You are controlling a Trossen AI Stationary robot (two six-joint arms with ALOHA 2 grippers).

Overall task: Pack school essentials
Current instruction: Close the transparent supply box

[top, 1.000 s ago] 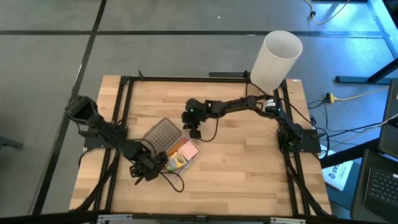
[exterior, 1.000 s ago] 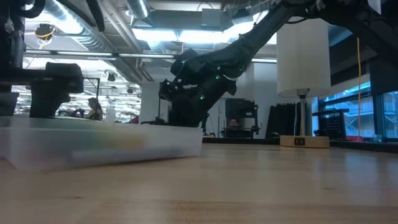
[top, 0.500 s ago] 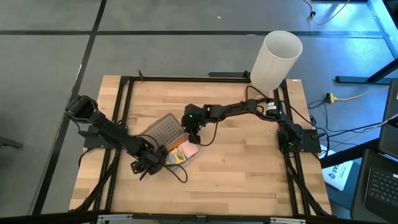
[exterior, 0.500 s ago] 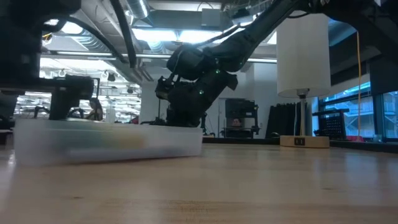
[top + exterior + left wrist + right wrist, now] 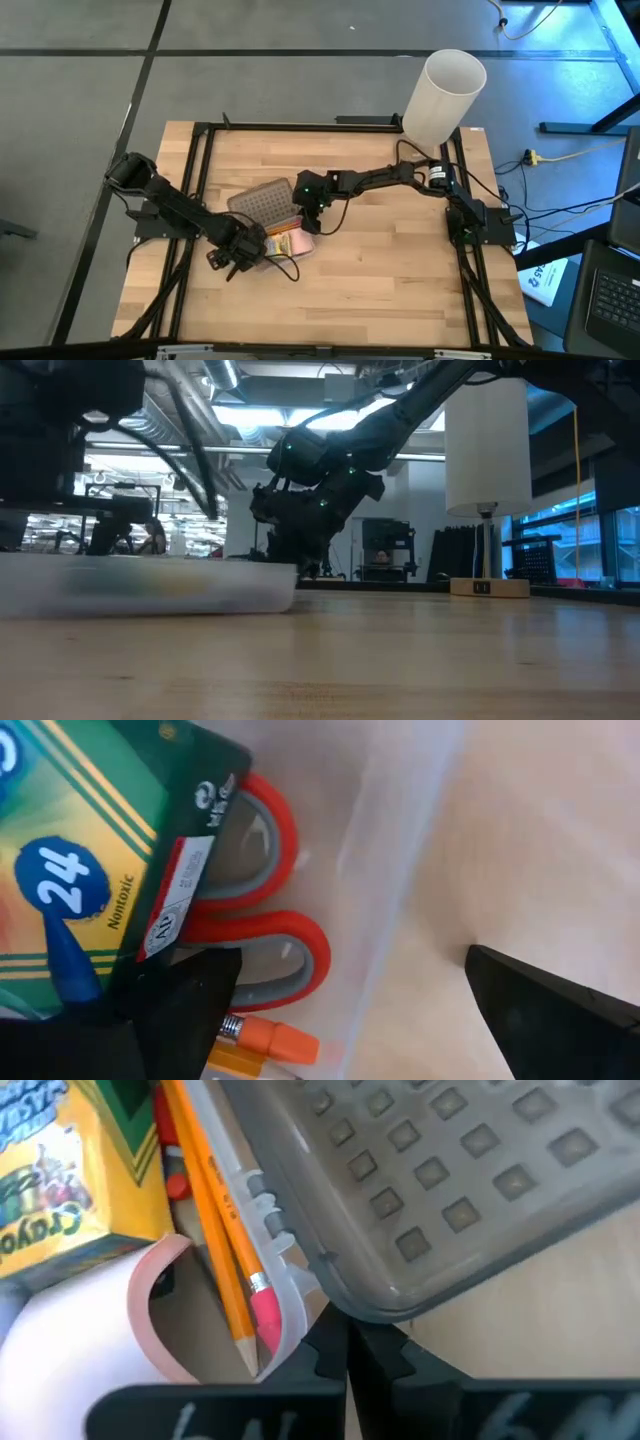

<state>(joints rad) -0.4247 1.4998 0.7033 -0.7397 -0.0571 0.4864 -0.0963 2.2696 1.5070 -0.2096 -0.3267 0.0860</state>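
Pushing by the dimpled grey lid's hinge, right gripper (image 5: 308, 222) turns the case.

A pale wood table (image 5: 380, 270) stands on grey floor (image 5: 250, 90) (ceiling strip lights (image 5: 290, 418) lit overhead).

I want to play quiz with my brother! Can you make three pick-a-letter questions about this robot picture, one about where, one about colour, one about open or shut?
1. Where is the crayon box?
A. inside the clear case
B. on the floor
C. on the white cylinder

2. What colour are the scissors' handles?
A. blue
B. red
C. green

3. The case's grey lid is:
A. shut flat
B. missing
C. folded wide open

Answers: 1 A, it lies within the clear walls. 2 B, red loops show. 3 C, the contents show beside it.
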